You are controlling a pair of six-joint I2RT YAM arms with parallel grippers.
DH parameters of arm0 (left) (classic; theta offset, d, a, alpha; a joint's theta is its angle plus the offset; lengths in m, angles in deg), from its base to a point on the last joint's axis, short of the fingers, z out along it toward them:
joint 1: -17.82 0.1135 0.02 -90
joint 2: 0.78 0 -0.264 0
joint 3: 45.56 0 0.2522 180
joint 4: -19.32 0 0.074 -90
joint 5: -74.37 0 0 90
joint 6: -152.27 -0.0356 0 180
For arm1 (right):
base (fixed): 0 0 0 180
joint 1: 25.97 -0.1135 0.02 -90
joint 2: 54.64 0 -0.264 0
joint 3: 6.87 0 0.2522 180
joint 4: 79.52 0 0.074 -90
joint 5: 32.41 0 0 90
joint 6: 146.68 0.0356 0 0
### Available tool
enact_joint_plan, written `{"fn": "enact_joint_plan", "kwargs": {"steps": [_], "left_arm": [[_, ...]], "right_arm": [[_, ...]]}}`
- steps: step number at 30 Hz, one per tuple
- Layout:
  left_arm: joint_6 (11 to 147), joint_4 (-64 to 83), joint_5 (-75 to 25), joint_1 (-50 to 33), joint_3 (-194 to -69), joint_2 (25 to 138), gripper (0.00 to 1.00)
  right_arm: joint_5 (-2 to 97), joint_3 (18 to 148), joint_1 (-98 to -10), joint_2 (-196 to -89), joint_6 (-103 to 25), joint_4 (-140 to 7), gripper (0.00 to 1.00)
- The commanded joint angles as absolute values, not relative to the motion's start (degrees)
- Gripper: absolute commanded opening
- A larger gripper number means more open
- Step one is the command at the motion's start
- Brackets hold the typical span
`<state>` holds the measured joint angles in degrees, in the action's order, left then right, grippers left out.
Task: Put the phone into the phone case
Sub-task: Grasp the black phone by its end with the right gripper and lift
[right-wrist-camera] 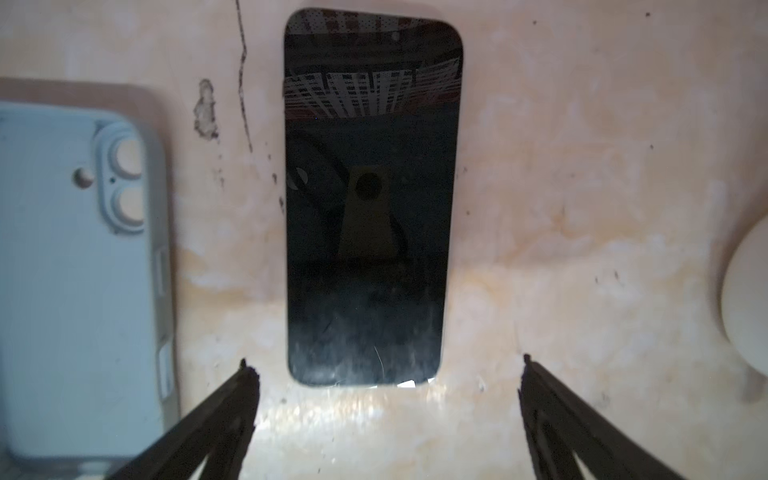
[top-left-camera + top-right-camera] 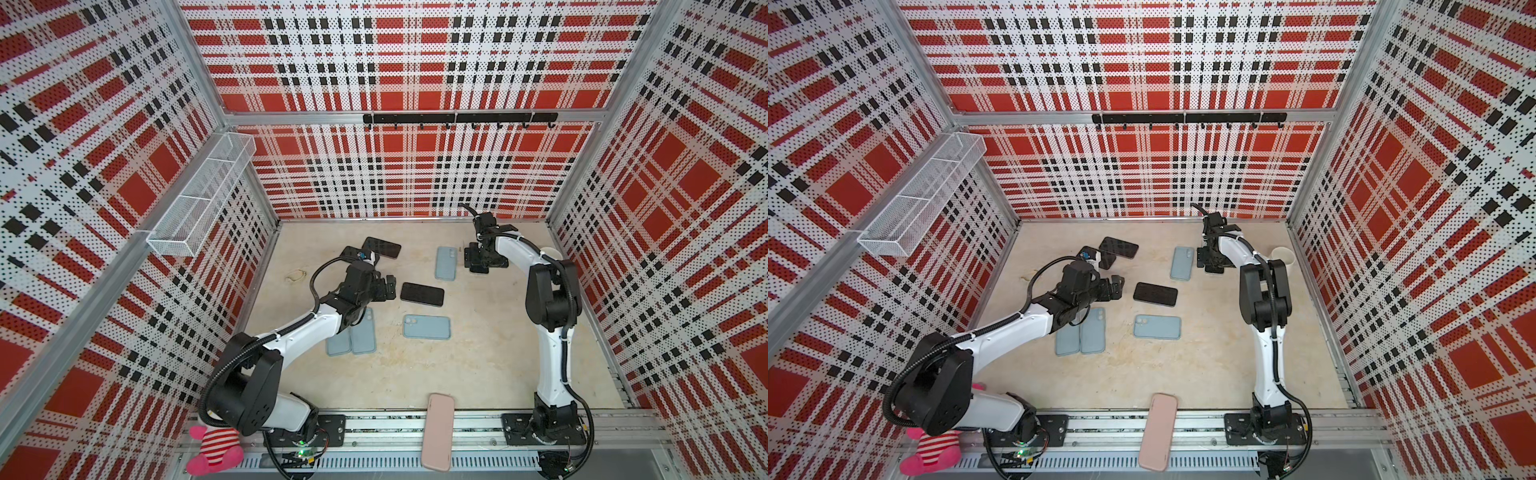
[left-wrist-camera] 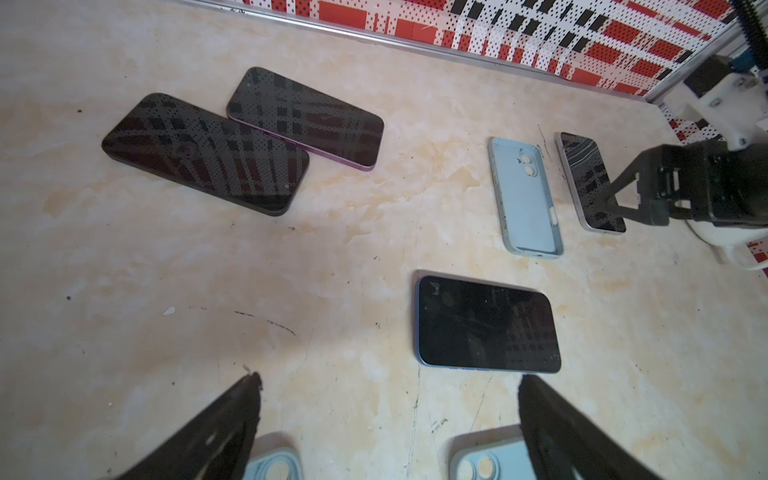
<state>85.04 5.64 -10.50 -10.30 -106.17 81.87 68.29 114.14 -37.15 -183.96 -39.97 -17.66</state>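
A dark phone point(image 1: 370, 199) lies screen up on the table, and my right gripper point(image 1: 384, 365) hangs open just above its near end, touching nothing. Beside that phone lies a light blue phone case point(image 1: 79, 270), hollow side up point(image 2: 446, 262). Another dark phone point(image 2: 422, 294) lies mid-table, just in front of my open, empty left gripper point(image 3: 388, 378). In both top views the left gripper point(image 2: 390, 286) points at this phone from the left. Three more light blue cases lie hollow side up point(image 2: 427, 327) point(image 2: 363, 332) point(image 2: 337, 343).
Two dark phones point(image 3: 208, 153) point(image 3: 307, 116) overlap at the back left. A pink case point(image 2: 437, 432) rests across the front rail. A white cup point(image 2: 1283, 255) stands by the right wall. A wire basket point(image 2: 199, 195) hangs on the left wall.
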Motion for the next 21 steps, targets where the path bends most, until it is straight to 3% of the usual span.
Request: {"fn": "enact_joint_plan", "kwargs": {"steps": [1, 11, 21], "left_arm": [[85.65, 7.05, -11.10, -10.44, -105.53, 83.04, 0.98], [85.77, 7.31, -11.32, -11.00, -107.19, 85.85, 0.98], [84.82, 5.68, -10.18, -12.23, -109.33, 86.71, 0.98]], "right_arm": [[66.21, 118.43, -36.26, -187.26, -42.96, -14.90, 1.00], [63.99, 119.32, -36.07, -191.43, -43.25, -17.11, 0.99], [64.87, 115.06, -36.40, -189.31, -40.78, -17.61, 0.80]]}}
